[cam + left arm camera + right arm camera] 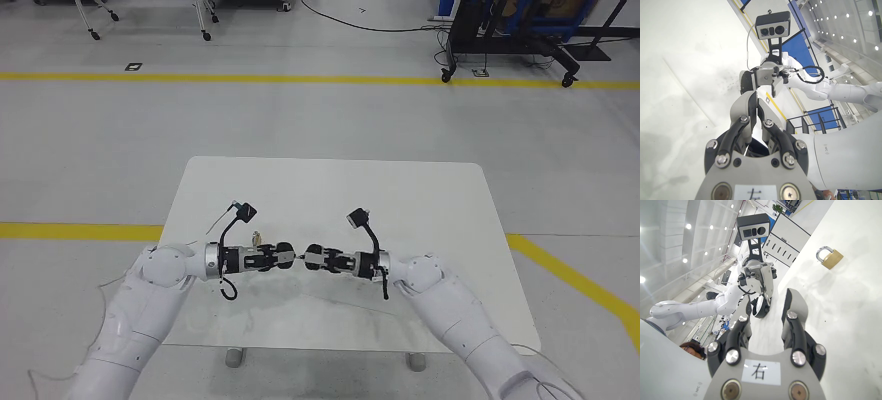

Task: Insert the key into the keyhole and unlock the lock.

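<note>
Jaws of the left gripper (pixel 756 98) are pressing together, their ribbed black pads (pixel 752 106) leaving barely a slit; whether a key is sitting in there I cannot tell. Jaws of the right gripper (pixel 768 297) are standing spread, tips facing the left gripper's over the smooth white table (pixel 420 200). A boxy brass padlock (pixel 831 258) with a curved steel shackle is standing upright on the table, just beside the left arm's wrist, touching neither gripper.

We see white glossy arms (pixel 455 300) with black wrist cables (pixel 821 72). The left gripper (pixel 755 95) and right gripper (pixel 768 300) are grey, with black links and pads (pixel 787 300), silver screws (pixel 732 356) and white character labels (pixel 761 371).
</note>
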Action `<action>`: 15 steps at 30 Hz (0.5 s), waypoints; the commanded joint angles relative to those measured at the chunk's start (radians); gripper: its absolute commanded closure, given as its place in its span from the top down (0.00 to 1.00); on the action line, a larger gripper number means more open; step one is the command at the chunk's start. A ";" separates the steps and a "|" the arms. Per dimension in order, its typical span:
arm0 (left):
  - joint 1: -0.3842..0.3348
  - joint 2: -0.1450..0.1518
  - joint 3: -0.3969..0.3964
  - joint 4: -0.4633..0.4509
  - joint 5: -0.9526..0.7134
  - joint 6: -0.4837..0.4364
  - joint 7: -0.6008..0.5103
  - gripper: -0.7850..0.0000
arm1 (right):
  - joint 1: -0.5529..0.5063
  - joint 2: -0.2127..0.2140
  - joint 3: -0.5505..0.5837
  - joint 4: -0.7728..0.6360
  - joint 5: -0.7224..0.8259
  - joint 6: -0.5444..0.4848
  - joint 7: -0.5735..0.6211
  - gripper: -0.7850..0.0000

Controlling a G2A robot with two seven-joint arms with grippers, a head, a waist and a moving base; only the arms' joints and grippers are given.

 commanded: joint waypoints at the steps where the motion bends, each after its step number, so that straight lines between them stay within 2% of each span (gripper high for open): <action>1: -0.004 0.005 0.006 0.003 -0.008 -0.001 0.001 0.00 | 0.000 0.000 -0.003 -0.002 0.009 -0.001 0.007 0.00; 12: -0.023 0.027 0.045 0.011 -0.026 -0.005 0.005 0.00 | 0.002 0.003 -0.013 0.003 0.029 -0.011 0.033 0.00; 14: -0.027 0.029 0.048 0.016 -0.023 -0.009 0.010 1.00 | 0.003 0.004 -0.014 0.004 0.029 -0.015 0.033 0.00; 15: -0.029 0.030 0.048 0.019 -0.016 -0.014 0.014 1.00 | 0.003 0.004 -0.013 0.005 0.029 -0.020 0.029 0.00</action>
